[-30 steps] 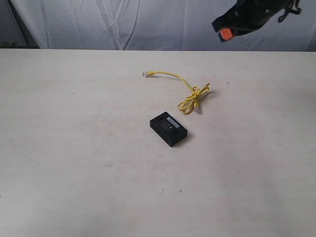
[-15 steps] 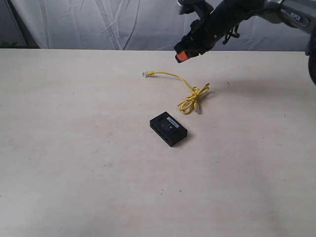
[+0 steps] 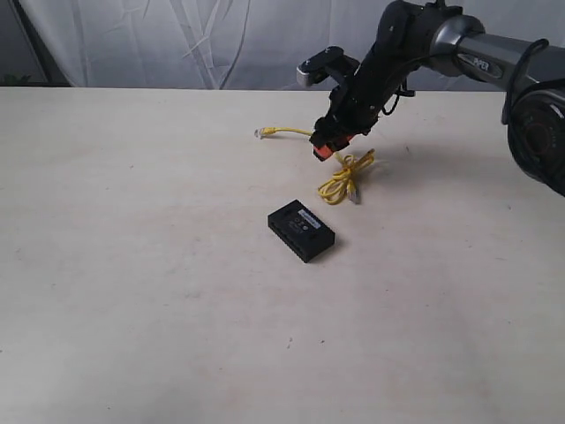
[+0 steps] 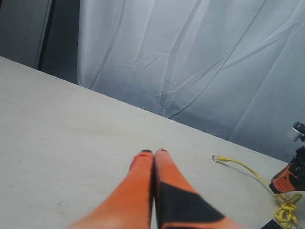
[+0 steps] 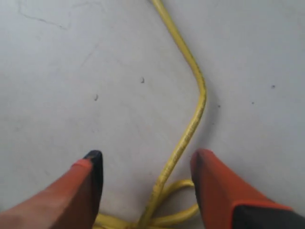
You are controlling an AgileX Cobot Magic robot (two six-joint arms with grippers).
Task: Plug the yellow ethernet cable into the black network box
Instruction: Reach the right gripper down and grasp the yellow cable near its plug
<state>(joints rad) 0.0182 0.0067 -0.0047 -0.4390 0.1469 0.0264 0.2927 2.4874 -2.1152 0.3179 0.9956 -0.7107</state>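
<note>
The yellow ethernet cable (image 3: 296,132) lies on the table, one clear plug at its far left end and a knotted loop (image 3: 346,184) at the right. The black network box (image 3: 302,230) lies flat just in front of the loop. My right gripper (image 3: 326,148) hangs low over the cord, right beside the knot. In the right wrist view this gripper (image 5: 147,156) is open and the cable (image 5: 193,119) runs between its fingers without touching them. My left gripper (image 4: 152,152) is shut on nothing, high over bare table, and is out of the exterior view.
The pale table (image 3: 132,283) stretches wide around the box and the cable. A white curtain (image 3: 177,44) hangs behind its far edge. The left wrist view also shows the cable (image 4: 238,163) and the right gripper's orange fingertip (image 4: 285,177).
My right arm has come down from the upper right to just above the cable beside the knot, and its jaws have opened. The cable and the box have not moved.
</note>
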